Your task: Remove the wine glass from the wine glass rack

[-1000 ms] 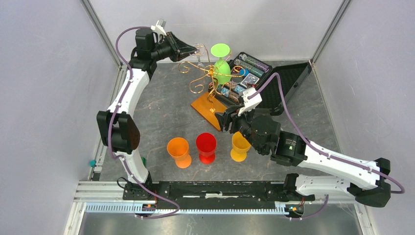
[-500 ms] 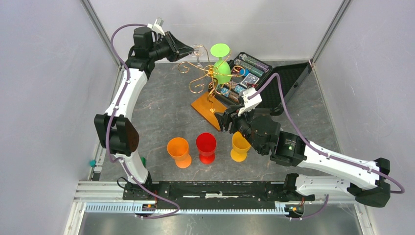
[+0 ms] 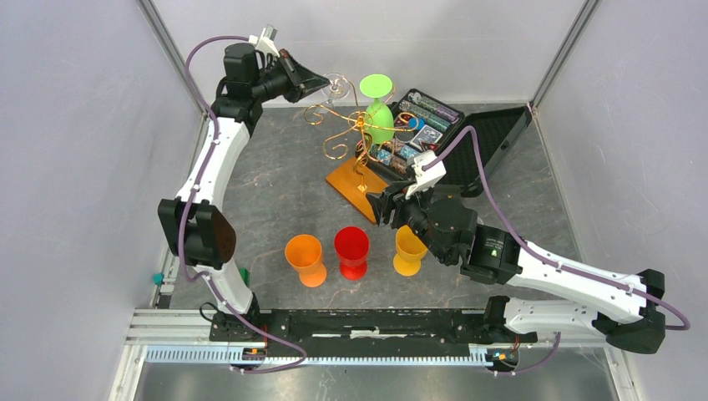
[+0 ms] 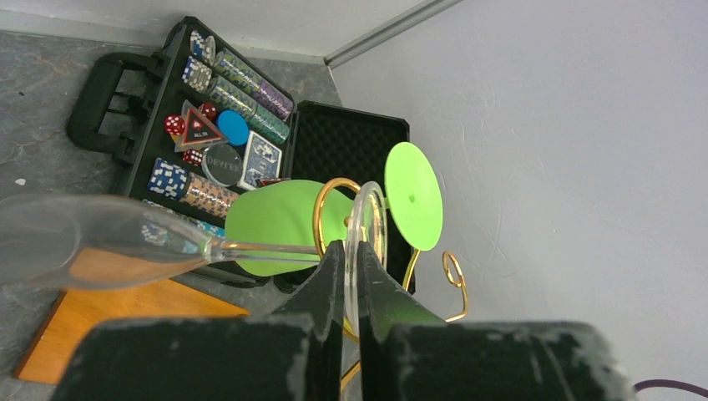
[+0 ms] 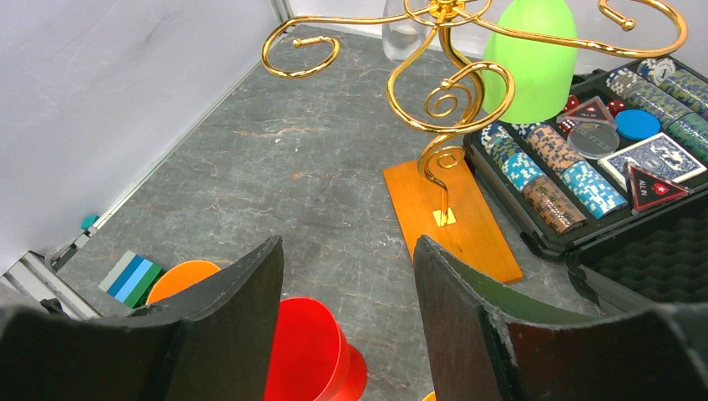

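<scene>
Pinching the flat foot of the clear wine glass between its nearly closed fingers, the left gripper holds it at the far left of the wine glass rack. The foot is just beside a gold curl, and I cannot tell whether they touch. A green glass hangs on the rack. The right gripper, jaws wide apart and empty, hovers near the rack's wooden base above a red cup.

Robot lab cell: grey panelled walls, aluminium rail.
</scene>
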You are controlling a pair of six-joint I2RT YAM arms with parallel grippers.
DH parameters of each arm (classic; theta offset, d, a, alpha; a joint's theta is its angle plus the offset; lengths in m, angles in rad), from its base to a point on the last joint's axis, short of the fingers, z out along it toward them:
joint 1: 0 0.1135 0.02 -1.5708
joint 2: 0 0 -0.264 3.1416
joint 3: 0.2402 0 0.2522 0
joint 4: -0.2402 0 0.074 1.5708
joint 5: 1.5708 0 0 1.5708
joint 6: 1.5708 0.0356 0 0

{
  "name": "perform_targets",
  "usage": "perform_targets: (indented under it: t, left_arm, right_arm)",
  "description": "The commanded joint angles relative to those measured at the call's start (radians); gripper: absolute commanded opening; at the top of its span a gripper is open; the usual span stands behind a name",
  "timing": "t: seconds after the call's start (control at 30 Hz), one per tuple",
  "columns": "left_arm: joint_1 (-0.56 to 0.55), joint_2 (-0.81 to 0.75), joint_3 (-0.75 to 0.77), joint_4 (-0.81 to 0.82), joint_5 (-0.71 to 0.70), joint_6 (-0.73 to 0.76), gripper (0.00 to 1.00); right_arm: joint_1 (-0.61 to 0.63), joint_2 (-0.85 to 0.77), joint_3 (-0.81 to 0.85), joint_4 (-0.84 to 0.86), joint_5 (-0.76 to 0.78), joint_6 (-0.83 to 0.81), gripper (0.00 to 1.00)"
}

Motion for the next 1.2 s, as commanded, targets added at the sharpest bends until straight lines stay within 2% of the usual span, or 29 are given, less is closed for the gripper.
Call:
perform_targets:
  t: [0.0,0.27,0.53,0.93,1.17]
  left_arm:
    - [0.002,-0.07,-0.007,0.102,0.016,-0.056,0.02]
    - [-0.002,-0.085,-0.088,0.319,-0.043,-0.232,0.02]
    - [-0.038,-0.029,-0.108,0.459,-0.049,-0.351,0.02]
    - [-0.066,-0.072,-0.163,0.482,0.008,-0.38,0.02]
    - [-0.066,-0.187,-0.261,0.484,0.006,-0.379,0.02]
  right_arm:
    - [-0.001,-0.024,-0.009,0.043,0.027,0.011,0.63]
    - [-0.001,-0.027,-0.013,0.049,0.028,0.009,0.63]
    - [-0.001,-0.034,-0.019,0.051,0.034,0.011,0.63]
    - [-0.001,-0.052,-0.033,0.058,0.034,0.017,0.63]
    - [-0.001,-0.073,-0.06,0.1,0.011,0.018,0.7]
